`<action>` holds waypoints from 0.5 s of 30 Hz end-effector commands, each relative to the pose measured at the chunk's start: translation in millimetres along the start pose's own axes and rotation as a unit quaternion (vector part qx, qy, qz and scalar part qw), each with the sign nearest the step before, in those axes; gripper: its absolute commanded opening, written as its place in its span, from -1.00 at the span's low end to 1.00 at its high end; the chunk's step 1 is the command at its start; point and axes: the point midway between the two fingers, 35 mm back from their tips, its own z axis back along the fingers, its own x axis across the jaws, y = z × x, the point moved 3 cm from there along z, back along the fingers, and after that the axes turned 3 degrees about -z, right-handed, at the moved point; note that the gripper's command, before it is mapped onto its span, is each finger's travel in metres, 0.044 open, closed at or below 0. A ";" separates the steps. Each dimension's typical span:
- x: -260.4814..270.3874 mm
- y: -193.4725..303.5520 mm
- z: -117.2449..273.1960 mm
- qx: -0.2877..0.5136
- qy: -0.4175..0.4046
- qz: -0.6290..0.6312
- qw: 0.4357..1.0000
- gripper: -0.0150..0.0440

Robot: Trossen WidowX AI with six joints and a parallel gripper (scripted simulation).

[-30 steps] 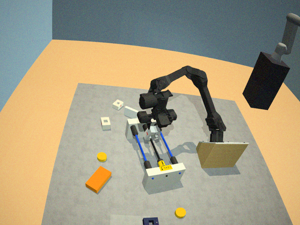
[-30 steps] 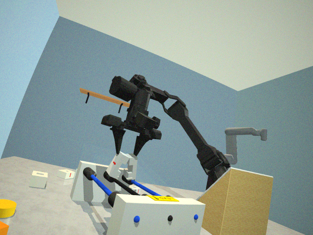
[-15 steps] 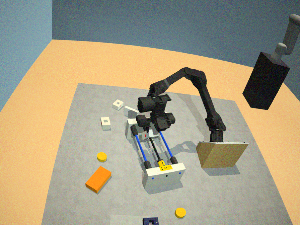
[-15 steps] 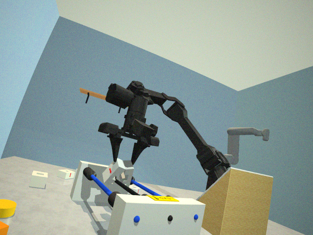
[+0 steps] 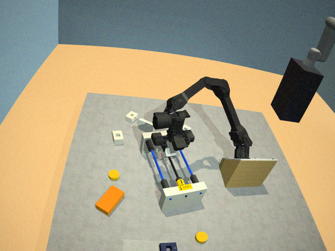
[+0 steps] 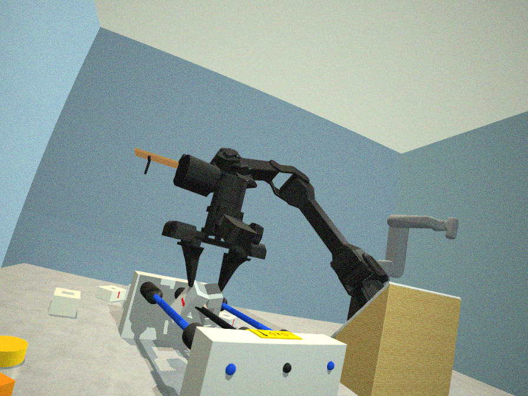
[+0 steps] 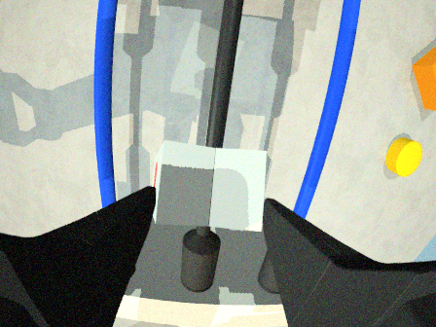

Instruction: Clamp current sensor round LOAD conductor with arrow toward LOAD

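The white split-core sensor [image 5: 171, 155] [image 6: 198, 294] [image 7: 238, 187] is between the fingertips of my gripper [image 5: 169, 150] [image 6: 205, 288] [image 7: 210, 200], which is shut on its upper part. Its halves spread downward over the black middle conductor [image 5: 173, 166] [image 6: 215, 317] [image 7: 225, 73], near the far block. The conductor passes under or between the halves; whether they meet below is hidden. A red mark [image 5: 161, 154] [image 6: 182, 302] shows on one half; its pointing direction is unclear. The yellow LOAD marker [image 5: 185, 186] [image 6: 277, 334] is on the near block, at the conductor's other end.
Blue conductors [image 5: 157, 165] [image 7: 103, 97] run on both sides, between the far block [image 5: 144, 145] and near block [image 5: 181, 201]. A wooden box [image 5: 251, 172] [image 6: 419, 336] stands by the arm's base. An orange block [image 5: 109, 198], yellow discs [image 5: 113, 174] [image 5: 201, 236] and white blocks [image 5: 118, 140] lie around.
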 end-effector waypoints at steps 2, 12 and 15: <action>0.1 0.0 -5.9 0.002 0.002 0.002 1.000 -0.49; 0.0 0.2 -3.2 0.000 0.001 -0.001 1.000 -0.49; 0.0 0.2 -3.2 0.000 0.001 -0.001 1.000 -0.49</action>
